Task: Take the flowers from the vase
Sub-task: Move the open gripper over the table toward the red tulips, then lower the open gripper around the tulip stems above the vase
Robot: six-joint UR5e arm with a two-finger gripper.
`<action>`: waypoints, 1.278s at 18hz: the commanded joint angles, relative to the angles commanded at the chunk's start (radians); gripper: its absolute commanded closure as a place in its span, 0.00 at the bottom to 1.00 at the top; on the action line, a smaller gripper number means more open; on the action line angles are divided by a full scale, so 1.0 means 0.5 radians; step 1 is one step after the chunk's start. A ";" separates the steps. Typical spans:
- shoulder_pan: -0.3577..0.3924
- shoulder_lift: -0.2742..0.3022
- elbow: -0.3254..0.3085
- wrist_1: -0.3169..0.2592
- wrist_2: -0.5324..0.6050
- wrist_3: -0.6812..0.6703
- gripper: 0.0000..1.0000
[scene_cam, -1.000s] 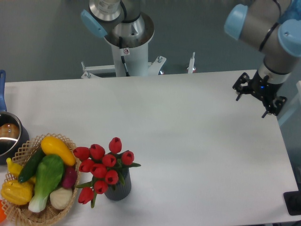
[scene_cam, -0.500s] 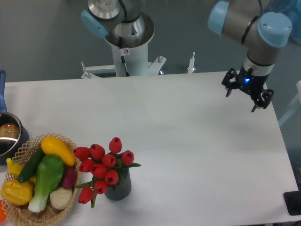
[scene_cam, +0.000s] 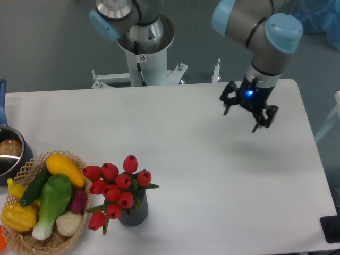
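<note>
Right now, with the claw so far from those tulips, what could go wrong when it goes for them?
The flowers spread wider than the vase, so the open gripper might pinch buds rather than stems. The vase is small and could tip or lift along with them. The vegetable basket sits right beside it, so a low approach may bump it.

The pincer (scene_cam: 245,113), fingers spread, has swung leftward over the table, nearer the flowers (scene_cam: 116,189).

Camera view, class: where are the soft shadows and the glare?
In the camera view, lighting is even; a faint soft shadow lies on the table below the hand, a small one hugs the vase, and the pot at the left edge shows bright glare.
</note>
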 joint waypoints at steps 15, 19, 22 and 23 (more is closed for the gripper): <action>-0.282 -0.227 0.098 0.009 -1.037 -0.166 0.00; -0.313 -0.258 0.098 0.009 -1.212 -0.160 0.00; -0.325 -0.285 0.098 0.012 -1.316 -0.157 0.00; -0.328 -0.294 0.098 0.012 -1.323 -0.157 0.00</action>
